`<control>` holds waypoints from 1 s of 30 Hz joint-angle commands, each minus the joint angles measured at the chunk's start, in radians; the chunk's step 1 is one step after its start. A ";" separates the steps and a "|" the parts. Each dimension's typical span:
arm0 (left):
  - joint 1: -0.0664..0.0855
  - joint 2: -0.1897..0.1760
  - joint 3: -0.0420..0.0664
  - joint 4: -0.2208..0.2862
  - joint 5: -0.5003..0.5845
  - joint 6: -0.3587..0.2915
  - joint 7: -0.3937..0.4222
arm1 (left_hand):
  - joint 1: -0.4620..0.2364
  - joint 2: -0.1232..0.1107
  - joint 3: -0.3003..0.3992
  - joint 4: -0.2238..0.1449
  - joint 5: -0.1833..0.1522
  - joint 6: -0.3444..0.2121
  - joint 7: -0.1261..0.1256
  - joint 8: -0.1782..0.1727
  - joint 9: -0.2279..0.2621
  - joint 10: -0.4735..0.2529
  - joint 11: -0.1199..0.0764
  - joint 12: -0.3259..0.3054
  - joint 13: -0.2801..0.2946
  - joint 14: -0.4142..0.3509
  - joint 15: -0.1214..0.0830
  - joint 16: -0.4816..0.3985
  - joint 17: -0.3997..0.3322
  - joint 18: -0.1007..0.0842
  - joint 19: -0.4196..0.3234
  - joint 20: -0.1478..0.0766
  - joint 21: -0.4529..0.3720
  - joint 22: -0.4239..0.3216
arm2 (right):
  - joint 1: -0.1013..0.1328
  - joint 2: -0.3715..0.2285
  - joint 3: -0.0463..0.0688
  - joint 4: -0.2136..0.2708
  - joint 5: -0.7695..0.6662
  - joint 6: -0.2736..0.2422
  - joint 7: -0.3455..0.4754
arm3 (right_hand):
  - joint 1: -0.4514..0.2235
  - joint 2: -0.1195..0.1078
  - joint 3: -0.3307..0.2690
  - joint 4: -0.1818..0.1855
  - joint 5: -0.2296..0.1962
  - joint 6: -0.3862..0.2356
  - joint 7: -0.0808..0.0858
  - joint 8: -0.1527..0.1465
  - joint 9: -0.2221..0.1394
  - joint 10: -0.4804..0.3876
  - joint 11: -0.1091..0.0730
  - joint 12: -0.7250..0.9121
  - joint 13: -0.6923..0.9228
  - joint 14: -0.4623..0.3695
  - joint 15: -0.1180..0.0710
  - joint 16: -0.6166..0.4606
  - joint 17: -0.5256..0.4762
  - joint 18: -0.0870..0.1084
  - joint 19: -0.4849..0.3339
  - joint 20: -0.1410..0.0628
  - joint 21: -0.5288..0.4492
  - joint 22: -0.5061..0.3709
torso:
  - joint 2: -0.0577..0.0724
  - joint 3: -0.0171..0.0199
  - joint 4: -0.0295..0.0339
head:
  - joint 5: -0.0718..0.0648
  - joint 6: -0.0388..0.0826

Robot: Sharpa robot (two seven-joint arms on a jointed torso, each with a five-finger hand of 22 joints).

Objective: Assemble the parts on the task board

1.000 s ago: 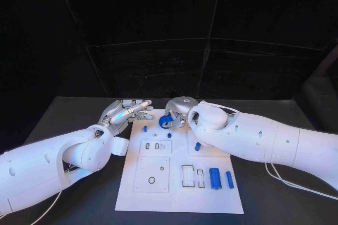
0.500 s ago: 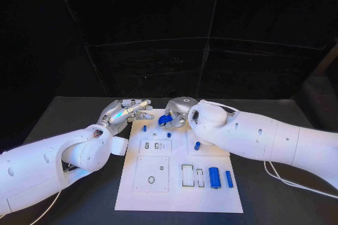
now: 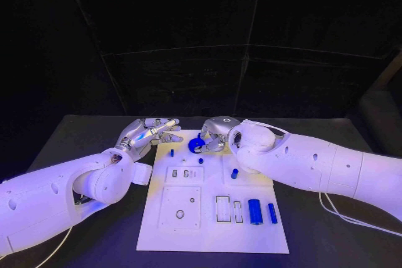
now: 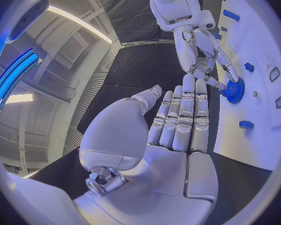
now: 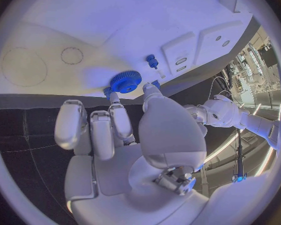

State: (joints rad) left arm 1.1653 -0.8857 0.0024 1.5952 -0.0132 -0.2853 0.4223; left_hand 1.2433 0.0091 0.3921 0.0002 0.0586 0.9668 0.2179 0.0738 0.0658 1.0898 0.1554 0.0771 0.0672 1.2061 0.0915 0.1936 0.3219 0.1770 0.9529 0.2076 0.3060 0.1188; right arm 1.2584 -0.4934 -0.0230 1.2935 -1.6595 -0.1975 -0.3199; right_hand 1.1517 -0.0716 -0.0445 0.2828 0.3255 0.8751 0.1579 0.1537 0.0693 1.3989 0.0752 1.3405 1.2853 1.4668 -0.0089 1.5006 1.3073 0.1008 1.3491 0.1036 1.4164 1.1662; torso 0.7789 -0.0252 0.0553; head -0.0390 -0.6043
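Note:
The white task board [image 3: 210, 233] lies mid-table. My right hand [image 3: 216, 133] is over the board's far end and pinches a blue gear [image 3: 197, 145] by its rim; the thumb and a finger touch the gear [image 5: 126, 81] just above or on the board surface. The left wrist view shows the same gear [image 4: 234, 90] under the right hand's fingertips [image 4: 223, 70]. My left hand [image 3: 151, 132] hovers by the board's far left corner with its fingers [image 4: 181, 110] straight and nothing in them. Small blue pegs [image 3: 172, 153] [image 3: 201, 160] stand near the gear.
A short blue piece [image 3: 234, 174] lies at mid-board on the right. Two blue cylinders [image 3: 255, 211] [image 3: 272, 213] lie beside empty rectangular slots [image 3: 225, 208] near the board's front right. A square inset plate [image 3: 180, 207] takes up the front left. Black table [image 3: 83, 140] surrounds the board.
The gear has stayed upright on its edge in the right hand's pinch. The left hand has hardly moved.

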 commanded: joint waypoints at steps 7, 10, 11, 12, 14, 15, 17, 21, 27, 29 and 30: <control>0.002 -0.002 0.001 0.001 -0.007 0.013 0.001 | -0.006 -0.005 0.009 0.000 0.002 -0.002 0.005 -0.003 -0.001 0.003 0.002 -0.003 -0.001 0.003 0.003 -0.003 0.001 0.006 0.005 0.001 -0.005 -0.001 | 0.002 -0.027 0.000 0.027 0.013 -0.093 0.013 | 0.021 0.006 -0.018 0.001 0.023 0.010 0.002 -0.002 0.000 0.009 -0.001 0.010 0.009 0.074 0.007 0.006 0.114 -0.019 0.005 0.003 0.002 0.002 | 0.000 0.0015 -0.0018 | 0.000 0.000; 0.002 -0.003 0.001 0.001 -0.007 0.013 0.002 | -0.006 -0.005 0.009 0.000 0.002 -0.002 0.005 -0.003 -0.001 0.003 0.002 -0.003 -0.001 0.003 0.003 -0.003 0.001 0.006 0.005 0.001 -0.005 -0.001 | 0.002 -0.045 0.000 0.044 0.029 -0.149 0.034 | 0.037 0.010 -0.028 -0.001 0.048 0.020 -0.001 0.001 0.001 0.013 -0.004 0.013 0.014 0.074 0.005 0.005 0.113 -0.019 0.005 0.002 0.002 0.003 | 0.000 0.0010 -0.0017 | -0.002 0.002; 0.002 -0.004 0.001 0.001 -0.007 0.013 0.002 | -0.006 -0.005 0.009 0.000 0.002 -0.002 0.005 -0.003 -0.001 0.003 0.002 -0.003 -0.001 0.003 0.003 -0.003 0.001 0.006 0.005 0.001 -0.005 -0.001 | 0.002 -0.056 0.000 0.054 0.039 -0.170 0.049 | 0.044 0.011 -0.030 -0.003 0.054 0.022 -0.001 0.002 0.001 0.013 -0.005 0.013 0.014 0.073 0.005 0.005 0.112 -0.019 0.005 0.001 0.002 0.002 | 0.000 0.0009 -0.0018 | -0.003 0.003; 0.002 -0.004 0.001 0.001 -0.007 0.013 0.002 | -0.006 -0.005 0.009 0.000 0.002 -0.002 0.005 -0.003 -0.001 0.003 0.002 -0.003 -0.001 0.003 0.003 -0.003 0.001 0.006 0.005 0.001 -0.005 -0.001 | 0.001 -0.069 0.000 0.065 0.053 -0.190 0.068 | 0.053 0.013 -0.031 -0.005 0.058 0.024 -0.002 0.002 0.001 0.013 -0.006 0.013 0.014 0.073 0.004 0.004 0.111 -0.019 0.005 0.001 0.002 0.002 | 0.000 0.0007 -0.0020 | -0.003 0.003; 0.002 -0.005 0.001 0.001 -0.007 0.012 0.002 | -0.006 -0.005 0.009 0.000 0.002 -0.002 0.005 -0.003 -0.001 0.003 0.002 -0.003 -0.001 0.003 0.003 -0.003 0.001 0.006 0.005 0.001 -0.005 -0.001 | 0.002 -0.102 0.000 0.090 0.093 -0.221 0.115 | 0.085 0.022 -0.030 -0.017 0.060 0.028 -0.004 0.003 0.000 0.012 -0.007 0.011 0.013 0.072 0.002 0.002 0.107 -0.018 0.003 -0.001 0.000 -0.001 | -0.001 0.0007 -0.0015 | -0.008 0.005; 0.002 -0.006 0.001 0.001 -0.007 0.012 0.002 | -0.006 -0.005 0.009 0.000 0.002 -0.002 0.005 -0.003 -0.001 0.003 0.002 -0.003 -0.001 0.003 0.003 -0.003 0.001 0.006 0.005 0.001 -0.005 -0.001 | 0.002 -0.122 0.000 0.103 0.118 -0.230 0.142 | 0.103 0.026 -0.027 -0.025 0.059 0.029 -0.005 0.003 0.000 0.012 -0.008 0.011 0.014 0.072 0.002 0.002 0.106 -0.018 0.002 -0.001 0.000 -0.003 | -0.001 0.0003 -0.0016 | -0.010 0.006; 0.002 -0.007 0.001 0.001 -0.007 0.012 0.003 | -0.006 -0.005 0.011 -0.001 0.002 -0.002 0.005 -0.003 -0.001 0.003 0.002 -0.003 -0.001 0.003 0.003 -0.003 0.002 0.006 0.005 0.001 -0.005 -0.002 | 0.002 -0.162 0.000 0.126 0.179 -0.239 0.193 | 0.138 0.032 -0.024 -0.043 0.053 0.034 -0.006 0.004 0.000 0.011 -0.010 0.010 0.014 0.071 0.000 0.000 0.104 -0.017 0.000 -0.003 -0.002 -0.006 | -0.002 -0.0001 -0.0031 | -0.012 0.008; 0.003 -0.009 0.001 0.000 -0.007 0.013 0.004 | -0.006 -0.007 0.014 -0.003 0.001 -0.002 0.004 -0.003 0.000 0.003 0.001 -0.003 -0.001 0.003 0.003 -0.004 0.002 0.006 0.005 0.001 -0.005 -0.002 | 0.002 -0.256 0.000 0.159 0.356 -0.211 0.292 | 0.236 0.028 -0.014 -0.107 0.024 0.046 -0.008 0.005 0.000 0.006 -0.013 0.003 0.009 0.069 -0.003 -0.004 0.095 -0.014 -0.011 -0.005 -0.011 -0.024 | -0.003 0.0022 -0.0082 | -0.014 0.013; 0.003 -0.007 0.001 -0.008 -0.007 0.019 0.008 | -0.013 -0.013 0.036 -0.008 0.001 0.012 -0.004 0.003 0.001 0.020 -0.006 0.001 0.000 0.005 -0.001 -0.008 0.007 0.007 0.006 -0.001 -0.004 -0.002 | 0.002 -0.378 0.000 0.157 0.524 -0.184 0.440 | 0.312 0.020 -0.012 -0.171 -0.015 0.064 -0.016 0.004 -0.001 -0.010 -0.020 -0.021 -0.012 0.063 -0.008 -0.018 0.070 -0.010 -0.025 -0.008 -0.023 -0.047 | -0.006 0.0069 -0.0224 | -0.022 0.017; 0.003 -0.005 0.001 -0.010 -0.010 0.023 0.009 | -0.021 -0.018 0.052 -0.009 0.001 0.024 -0.010 0.007 0.002 0.052 -0.014 0.012 0.004 0.008 -0.005 -0.011 0.010 0.007 0.007 -0.004 -0.004 -0.002 | 0.002 -0.404 0.000 0.148 0.548 -0.172 0.463 | 0.316 0.015 -0.017 -0.177 -0.019 0.061 -0.016 0.000 -0.002 -0.012 -0.021 -0.025 -0.016 0.062 -0.009 -0.020 0.068 -0.009 -0.027 -0.009 -0.026 -0.051 | -0.007 0.0081 -0.0260 | -0.025 0.016; 0.003 -0.005 0.001 -0.012 -0.014 0.024 0.010 | -0.026 -0.021 0.061 -0.009 0.002 0.029 -0.013 0.008 0.002 0.070 -0.019 0.017 0.006 0.011 -0.008 -0.012 0.012 0.007 0.009 -0.006 -0.003 -0.002 | 0.002 -0.414 0.000 0.143 0.556 -0.166 0.472 | 0.317 0.012 -0.020 -0.180 -0.019 0.059 -0.015 -0.003 -0.003 -0.013 -0.020 -0.026 -0.017 0.062 -0.009 -0.020 0.069 -0.009 -0.027 -0.009 -0.026 -0.052 | -0.007 0.0098 -0.0284 | -0.028 0.015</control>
State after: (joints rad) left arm 1.1671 -0.8920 0.0023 1.5847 -0.0140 -0.2824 0.4220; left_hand 1.2229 -0.0112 0.4481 -0.0083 0.0586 0.9906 0.2051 0.0782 0.0658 1.1494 0.1394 0.0894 0.0714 1.2136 0.0840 0.1872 0.3330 0.1771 0.9580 0.2026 0.3060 0.1180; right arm 1.2585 -0.9012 -0.0232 1.4407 -1.2221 -0.3764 0.0400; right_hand 1.4610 -0.0581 -0.0641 0.1086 0.3113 0.9343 0.1415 0.1537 0.0679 1.3933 0.0552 1.3184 1.2732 1.4668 -0.0089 1.4869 1.3080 0.1007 1.3259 0.0947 1.3936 1.1153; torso 0.7736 -0.0194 0.0359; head -0.0619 -0.5881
